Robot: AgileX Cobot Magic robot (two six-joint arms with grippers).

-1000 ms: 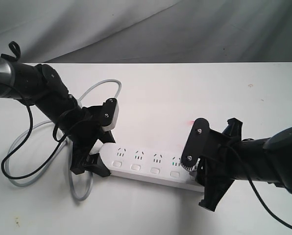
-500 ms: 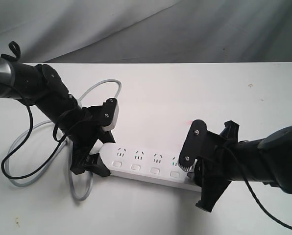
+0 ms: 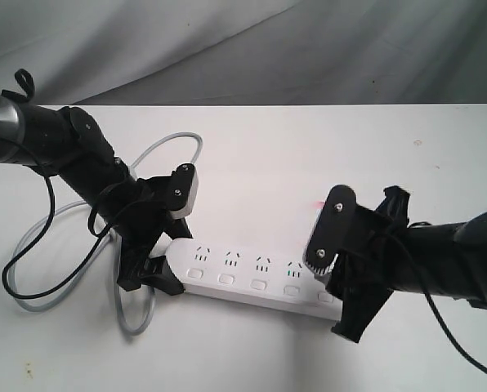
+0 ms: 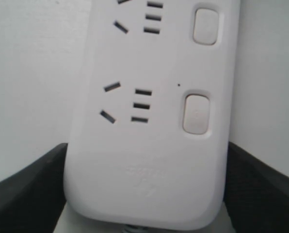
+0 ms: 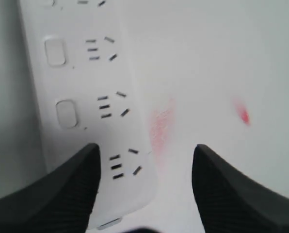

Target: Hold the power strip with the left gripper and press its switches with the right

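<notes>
The white power strip (image 3: 243,282) lies along the table's front, its switches (image 3: 227,278) in a row on the near side. My left gripper (image 3: 163,263) is shut across the strip's left, cord end; in the left wrist view its black fingers (image 4: 28,194) press both long sides of the power strip (image 4: 135,160), just short of the first of the switches (image 4: 196,113). My right gripper (image 3: 339,278) hovers open over the strip's right end. In the right wrist view one of its fingers (image 5: 67,189) covers the near edge of the power strip (image 5: 96,73) beside the switches (image 5: 67,113); the other is over bare table.
The strip's grey cord (image 3: 137,163) loops behind and under the left arm, beside a black cable (image 3: 23,253). A faint red mark (image 3: 319,202) stains the white table (image 3: 309,147) behind the strip's right end. A grey cloth backdrop hangs behind the table.
My right gripper dipped left toward the strip, then shifted back up and to the right. The left gripper and the strip have not moved.
</notes>
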